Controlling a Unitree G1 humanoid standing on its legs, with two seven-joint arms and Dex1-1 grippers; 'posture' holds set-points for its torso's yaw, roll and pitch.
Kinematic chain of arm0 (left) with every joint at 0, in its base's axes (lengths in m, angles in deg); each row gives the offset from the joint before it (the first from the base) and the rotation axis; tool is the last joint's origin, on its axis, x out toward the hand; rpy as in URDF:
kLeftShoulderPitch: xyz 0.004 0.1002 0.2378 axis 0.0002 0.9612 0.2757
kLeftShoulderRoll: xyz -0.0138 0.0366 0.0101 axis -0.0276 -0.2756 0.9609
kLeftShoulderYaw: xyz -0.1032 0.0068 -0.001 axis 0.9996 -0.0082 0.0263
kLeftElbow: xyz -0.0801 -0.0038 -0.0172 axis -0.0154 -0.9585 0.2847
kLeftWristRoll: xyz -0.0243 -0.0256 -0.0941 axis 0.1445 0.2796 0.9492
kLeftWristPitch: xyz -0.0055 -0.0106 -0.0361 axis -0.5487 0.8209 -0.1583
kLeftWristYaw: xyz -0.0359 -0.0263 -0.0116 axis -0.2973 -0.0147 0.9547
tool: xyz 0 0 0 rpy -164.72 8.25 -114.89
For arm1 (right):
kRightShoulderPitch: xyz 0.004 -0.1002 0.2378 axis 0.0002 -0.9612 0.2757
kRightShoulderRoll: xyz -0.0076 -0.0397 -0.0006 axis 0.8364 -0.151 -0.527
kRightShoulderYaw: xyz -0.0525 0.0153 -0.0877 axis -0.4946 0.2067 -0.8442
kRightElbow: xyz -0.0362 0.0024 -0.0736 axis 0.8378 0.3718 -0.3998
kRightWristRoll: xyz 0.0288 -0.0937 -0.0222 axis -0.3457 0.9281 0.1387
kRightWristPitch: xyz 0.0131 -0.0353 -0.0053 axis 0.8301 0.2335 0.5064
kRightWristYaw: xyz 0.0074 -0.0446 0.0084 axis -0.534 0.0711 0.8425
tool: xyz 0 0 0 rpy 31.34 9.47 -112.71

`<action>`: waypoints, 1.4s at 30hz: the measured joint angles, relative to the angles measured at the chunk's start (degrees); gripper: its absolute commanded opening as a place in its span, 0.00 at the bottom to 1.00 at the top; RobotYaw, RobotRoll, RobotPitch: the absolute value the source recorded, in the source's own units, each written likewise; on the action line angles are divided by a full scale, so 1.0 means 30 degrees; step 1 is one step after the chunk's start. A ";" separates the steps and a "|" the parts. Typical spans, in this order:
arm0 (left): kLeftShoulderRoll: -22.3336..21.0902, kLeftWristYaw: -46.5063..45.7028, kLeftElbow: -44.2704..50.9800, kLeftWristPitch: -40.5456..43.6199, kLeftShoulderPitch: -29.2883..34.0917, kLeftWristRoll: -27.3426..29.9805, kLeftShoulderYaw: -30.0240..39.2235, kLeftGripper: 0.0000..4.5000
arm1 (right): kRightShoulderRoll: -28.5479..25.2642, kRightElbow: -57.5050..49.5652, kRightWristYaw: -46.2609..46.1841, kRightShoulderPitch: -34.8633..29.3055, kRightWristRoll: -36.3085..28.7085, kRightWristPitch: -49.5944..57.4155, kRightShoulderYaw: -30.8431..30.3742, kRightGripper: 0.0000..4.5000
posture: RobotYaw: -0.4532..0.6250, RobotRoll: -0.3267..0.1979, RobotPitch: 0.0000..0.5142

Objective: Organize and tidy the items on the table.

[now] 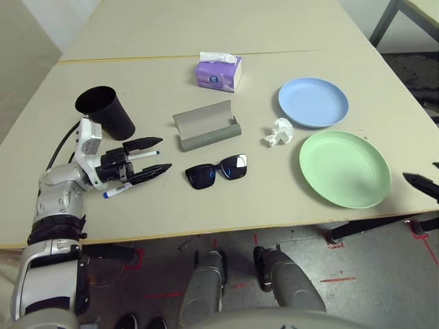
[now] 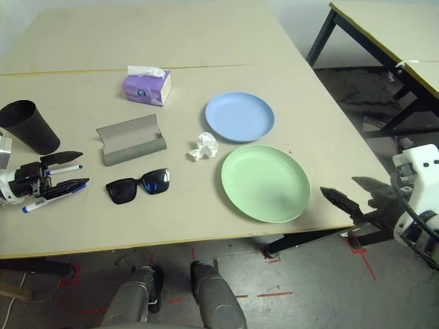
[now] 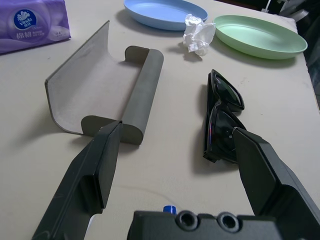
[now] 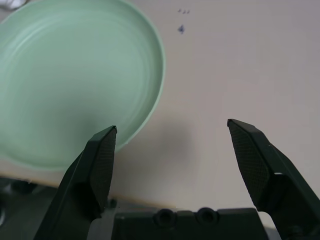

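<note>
The beige table (image 1: 206, 199) is seen with the green plate (image 1: 344, 168) at 3 o'clock and the light-blue plate (image 1: 313, 102) at 2 o'clock. The grey glasses case (image 1: 206, 126) lies open at the centre — the black sunglasses (image 1: 217, 171) just below it, the tissue (image 1: 278, 133) beside the plates. At 9 o'clock the black cup (image 1: 105, 112) stands; the left gripper (image 1: 152, 157) is spread wide over two markers (image 1: 122, 189). The right gripper (image 2: 353, 194) is also spread, empty, at the table's edge.
</note>
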State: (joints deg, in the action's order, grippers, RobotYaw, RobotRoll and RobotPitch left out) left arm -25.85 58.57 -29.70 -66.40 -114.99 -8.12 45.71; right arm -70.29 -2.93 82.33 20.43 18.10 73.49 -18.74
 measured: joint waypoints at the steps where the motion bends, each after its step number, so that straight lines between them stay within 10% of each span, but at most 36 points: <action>1: 0.0001 0.0094 -0.0004 -0.0075 -0.0045 0.0002 -0.0007 1.00 | -0.0434 -0.0280 0.0036 0.0019 -0.0292 0.1013 0.0169 1.00 | 0.28 0.62 0.40; 19: -0.2965 0.1461 0.4040 0.0169 0.1749 0.5460 -0.4698 1.00 | -0.2596 0.2305 -0.1152 0.7348 -0.2611 1.2511 -0.2048 1.00 | 0.30 0.62 0.43; 42: -0.2949 0.1462 0.4257 -0.1021 0.2314 0.6098 -0.5587 1.00 | 0.0270 0.5258 -0.3818 1.0161 -0.1176 1.2729 -0.6313 1.00 | 0.36 0.62 0.44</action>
State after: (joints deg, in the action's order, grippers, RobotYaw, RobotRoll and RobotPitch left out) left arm -34.70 62.96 -16.93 -69.47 -108.05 10.17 28.95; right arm -69.49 12.84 70.88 50.92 14.57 111.68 -37.68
